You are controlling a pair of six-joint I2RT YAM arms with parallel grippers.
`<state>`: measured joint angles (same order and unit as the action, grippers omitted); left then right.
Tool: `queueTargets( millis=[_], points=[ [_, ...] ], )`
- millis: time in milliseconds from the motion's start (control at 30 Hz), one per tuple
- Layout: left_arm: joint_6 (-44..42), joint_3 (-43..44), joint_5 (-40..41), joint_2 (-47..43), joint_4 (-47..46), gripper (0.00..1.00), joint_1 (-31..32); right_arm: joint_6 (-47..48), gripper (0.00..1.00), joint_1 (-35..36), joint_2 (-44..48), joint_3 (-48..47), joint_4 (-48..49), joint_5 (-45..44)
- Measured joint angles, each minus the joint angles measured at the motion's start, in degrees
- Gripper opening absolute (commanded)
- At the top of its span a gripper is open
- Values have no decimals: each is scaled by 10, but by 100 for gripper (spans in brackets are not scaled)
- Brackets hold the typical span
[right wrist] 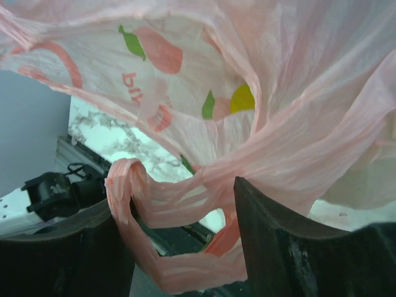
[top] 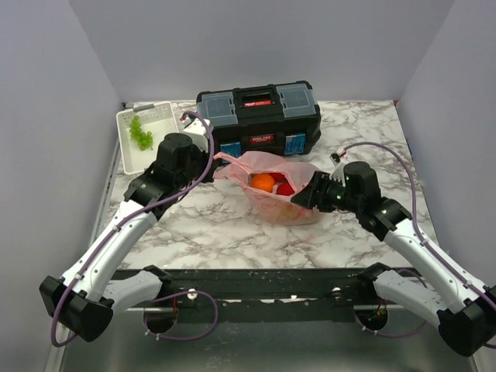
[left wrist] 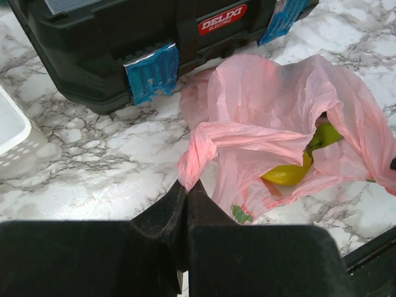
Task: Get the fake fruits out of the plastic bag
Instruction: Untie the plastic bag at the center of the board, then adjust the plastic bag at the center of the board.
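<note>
The pink plastic bag [top: 273, 172] lies mid-table in front of the toolbox, its mouth facing up. An orange [top: 263, 183] and a red apple [top: 285, 188] show inside it. In the left wrist view a yellow lemon [left wrist: 286, 175] and a green apple [left wrist: 326, 133] peek from the bag [left wrist: 266, 111]. My left gripper [left wrist: 187, 184] is shut on a twisted handle at the bag's left end. At the bag's right end my right gripper [right wrist: 173, 198] is open, with a loop handle [right wrist: 133, 204] hanging loosely between its fingers. A yellow shape [right wrist: 242, 99] shows through the film.
A black toolbox [top: 258, 116] stands right behind the bag. At the back left, a white slotted basket [top: 151, 159] holds a light green grape bunch [top: 141, 133]. Grey walls close in the table on three sides. A dark rail runs along the near edge.
</note>
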<state>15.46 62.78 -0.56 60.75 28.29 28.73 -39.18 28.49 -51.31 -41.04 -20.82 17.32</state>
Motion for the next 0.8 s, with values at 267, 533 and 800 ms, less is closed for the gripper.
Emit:
queueTargets(
  millis=[267,533,800],
  points=[
    [-11,0,3,-10,-8,0,0,72,77,0,-41,-181,-74,-101],
    [-12,-3,3,-22,-14,0,0,121,91,0,-137,-327,-100,-155],
    [-12,-6,-5,-24,-17,0,0,89,52,14,-223,-334,-22,-20]
  ],
)
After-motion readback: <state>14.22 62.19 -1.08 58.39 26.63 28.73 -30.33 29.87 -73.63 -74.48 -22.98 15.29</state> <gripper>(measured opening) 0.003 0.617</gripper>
